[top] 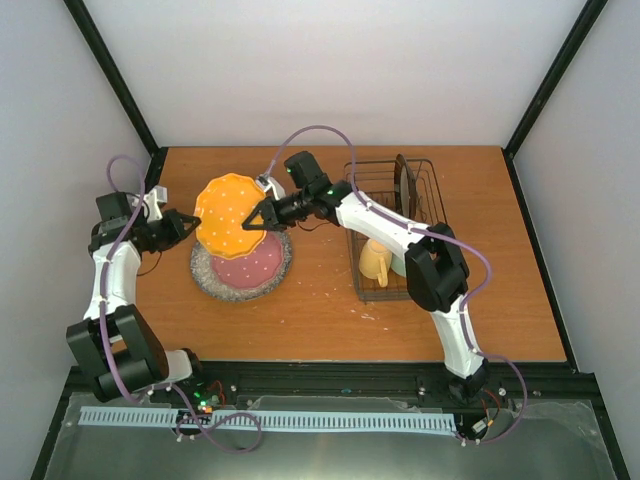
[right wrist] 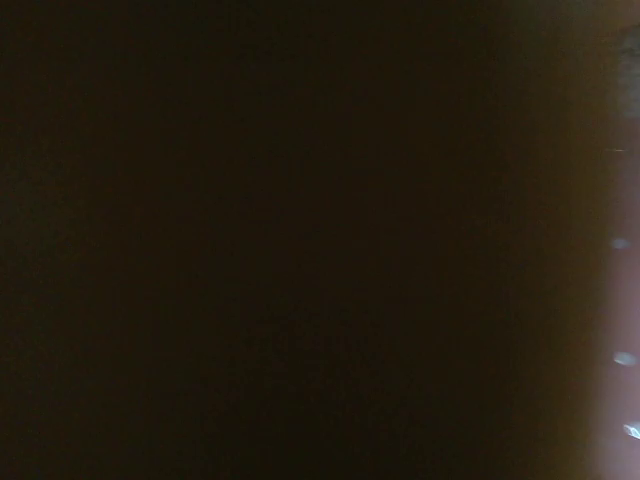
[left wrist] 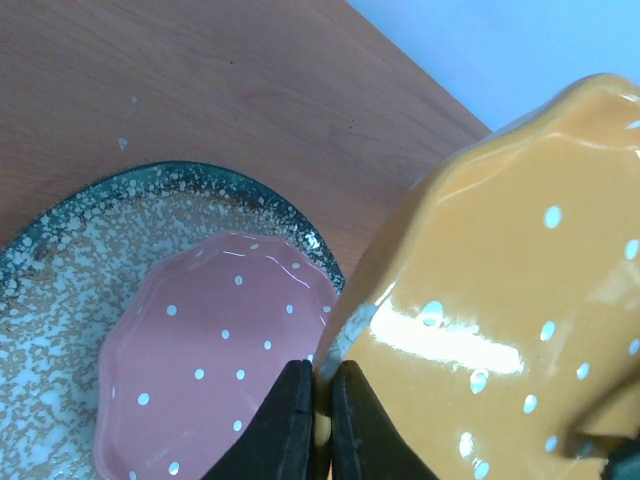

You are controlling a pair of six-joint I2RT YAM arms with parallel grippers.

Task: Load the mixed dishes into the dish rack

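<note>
Top external, going left to right. My left gripper (top: 193, 224) sits at 9 o'clock on the table (top: 320, 320), jaws pressed together on the left rim of the orange plate (top: 232, 212). That plate is wavy-edged with white dots, lifted and tilted, spotted face toward the camera. Toward 6 o'clock from it, the pink plate (top: 250, 265) lies flat on the speckled plate (top: 205, 275), which rests on the wood. The orange plate overlaps the pink one's far edge in this view; I cannot tell if they touch. My right gripper (top: 252, 216) is at the orange plate's 3 o'clock rim, tips against it or just beside it. I cannot tell whether its jaws are spread or pinching. The dish rack (top: 432, 200) stands at 3 o'clock on the table, well apart from the plate stack, long side running 12 to 6. Inside it, a dark plate (top: 404, 180) stands upright at the 12 o'clock end. A pale yellow mug (top: 375, 262) lies at the 6 o'clock end, on the rack's left side.

Left wrist: both black fingers (left wrist: 285, 425) are closed tight with a sliver of orange rim between them. Orange plate fills 3 o'clock, pink plate on the speckled one at 7 o'clock, bare wood at 12.

Right wrist: almost all black, only a pinkish strip with a few pale dots at the 3 o'clock edge. Too dark to read that grip.
</note>
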